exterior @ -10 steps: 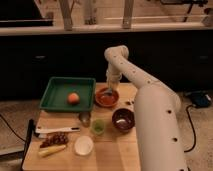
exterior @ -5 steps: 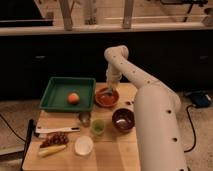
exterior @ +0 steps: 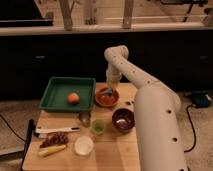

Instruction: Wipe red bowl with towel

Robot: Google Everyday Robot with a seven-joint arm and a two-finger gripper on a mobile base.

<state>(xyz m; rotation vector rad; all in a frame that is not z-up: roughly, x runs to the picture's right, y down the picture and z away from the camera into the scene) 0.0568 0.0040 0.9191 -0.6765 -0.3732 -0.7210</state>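
The red bowl [exterior: 107,98] sits on the wooden table [exterior: 125,150] at the back, just right of the green tray. My gripper [exterior: 106,92] reaches down into the bowl from the white arm [exterior: 145,100] and presses a small greyish towel [exterior: 104,93] against the bowl's inside near its back rim.
A green tray [exterior: 59,95] holding an orange [exterior: 73,98] stands to the left. A dark brown bowl [exterior: 123,120], a green cup [exterior: 98,126], a small metal cup [exterior: 84,118], a white bowl [exterior: 83,145], grapes [exterior: 56,139], a banana [exterior: 52,150] and a knife [exterior: 55,130] lie in front.
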